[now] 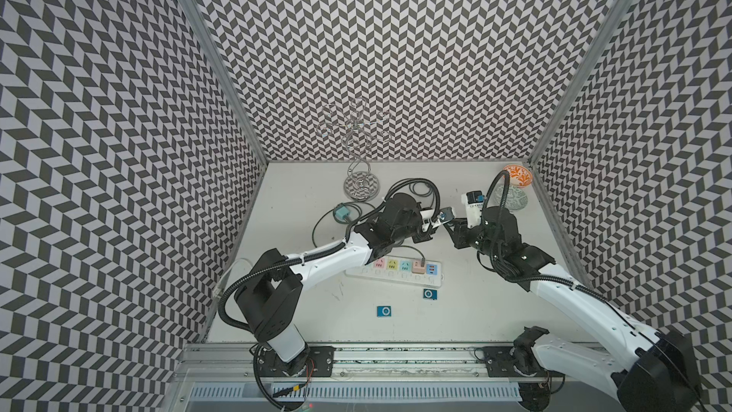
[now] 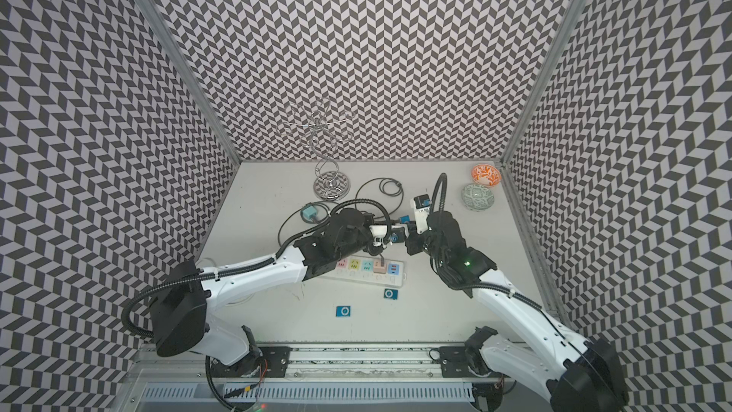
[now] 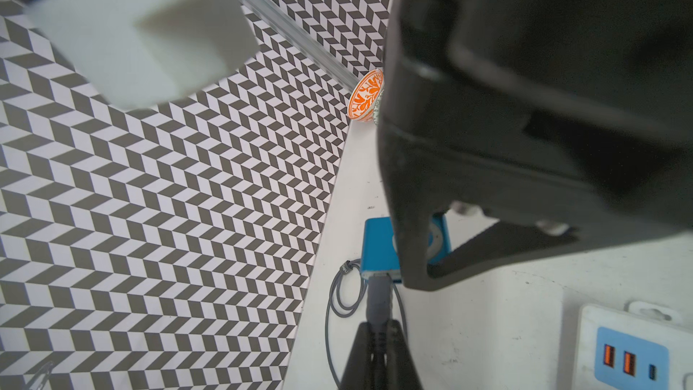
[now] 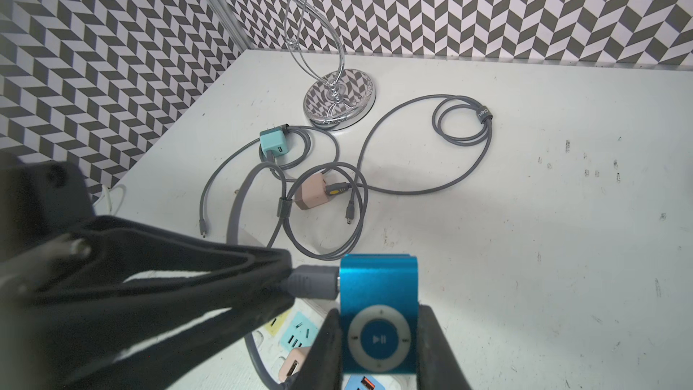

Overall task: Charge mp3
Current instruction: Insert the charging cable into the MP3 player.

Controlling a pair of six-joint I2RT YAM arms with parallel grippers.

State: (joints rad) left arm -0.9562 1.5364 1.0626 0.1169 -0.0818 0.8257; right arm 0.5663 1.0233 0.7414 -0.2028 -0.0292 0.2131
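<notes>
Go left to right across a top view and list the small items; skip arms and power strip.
Teal charger → front mp3 player → second mp3 player → held mp3 player → green bowl.

Power strip [image 1: 394, 273] central, two mp3 players [image 1: 429, 294] before it, wire stand [image 1: 361, 188] behind, bowls [image 2: 478, 196] in back-right corner
</notes>
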